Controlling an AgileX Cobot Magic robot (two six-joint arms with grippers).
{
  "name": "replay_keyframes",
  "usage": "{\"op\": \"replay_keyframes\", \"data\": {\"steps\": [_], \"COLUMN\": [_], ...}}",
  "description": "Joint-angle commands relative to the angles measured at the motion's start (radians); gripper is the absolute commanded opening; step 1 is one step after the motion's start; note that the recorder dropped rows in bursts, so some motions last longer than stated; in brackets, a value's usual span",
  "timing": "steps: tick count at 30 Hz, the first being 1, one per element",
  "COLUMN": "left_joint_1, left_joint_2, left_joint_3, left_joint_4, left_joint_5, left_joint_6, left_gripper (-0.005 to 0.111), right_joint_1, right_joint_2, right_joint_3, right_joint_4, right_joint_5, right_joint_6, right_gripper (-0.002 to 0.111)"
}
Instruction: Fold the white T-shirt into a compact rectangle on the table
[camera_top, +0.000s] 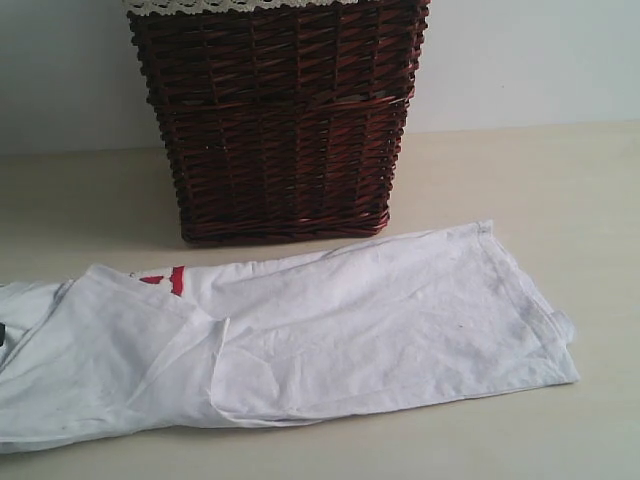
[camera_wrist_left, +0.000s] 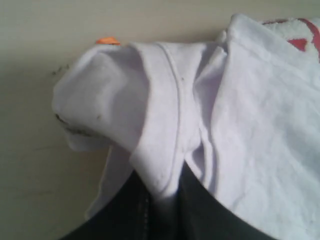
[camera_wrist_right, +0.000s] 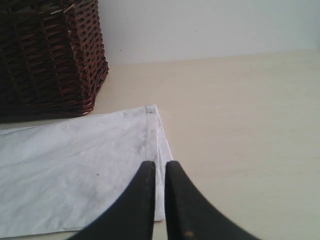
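One shirt (camera_top: 330, 330) lies in a long folded band on the table (camera_top: 560, 190), between the far and near edges. The left gripper (camera_wrist_left: 162, 197) is clenched on its collar end. The right gripper (camera_wrist_right: 160, 167) hovers high over the table, well back from the shirt, pinched together on nothing. One basket (camera_top: 280, 120) stands at the far edge.

White for the shirt (camera_top: 330, 330), with a red-and-white patch (camera_top: 176, 280) and a small orange tag (camera_wrist_left: 107, 41). Dark reddish-brown weave for the basket (camera_top: 280, 120), cream lace (camera_top: 200, 6) along its rim. Pale beige for the table (camera_top: 560, 180). Grey-white for the wall (camera_top: 520, 60). Black for the left gripper (camera_wrist_left: 165, 196) and the right gripper (camera_wrist_right: 159, 167).
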Motion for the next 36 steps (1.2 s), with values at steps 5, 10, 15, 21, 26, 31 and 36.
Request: {"op": "replay_keyframes", "data": {"steps": [5, 10, 15, 21, 26, 31, 36], "left_joint_1": [0.268, 0.501, 0.611, 0.613, 0.613, 0.598, 0.444], "left_joint_2": [-0.007, 0.024, 0.037, -0.008, 0.023, 0.009, -0.092], "left_joint_3": [0.003, -0.006, -0.078, -0.188, -0.166, -0.171, -0.198], "left_joint_4": [0.223, 0.293, 0.251, 0.231, 0.262, 0.198, 0.144], "left_joint_5": [0.131, 0.224, 0.391, 0.496, 0.496, 0.583, 0.631], "left_joint_6": [-0.074, -0.041, -0.041, -0.069, -0.074, -0.077, -0.157], "left_gripper": [0.0, 0.0, 0.0, 0.0, 0.0, 0.0, 0.0], "right_joint_1": [0.002, 0.002, 0.002, 0.002, 0.002, 0.002, 0.002], "right_joint_2": [-0.006, -0.006, -0.006, -0.006, -0.006, -0.006, -0.006], "right_joint_3": [0.005, 0.005, 0.005, 0.005, 0.005, 0.005, 0.005], "right_joint_4": [-0.002, -0.002, -0.002, -0.002, -0.002, -0.002, -0.002], "right_joint_5": [-0.004, -0.004, -0.004, -0.004, -0.004, -0.004, -0.004], "right_joint_6": [-0.001, -0.001, -0.001, -0.001, -0.001, 0.001, 0.001], "right_gripper": [0.009, 0.009, 0.009, 0.009, 0.009, 0.009, 0.009]}}
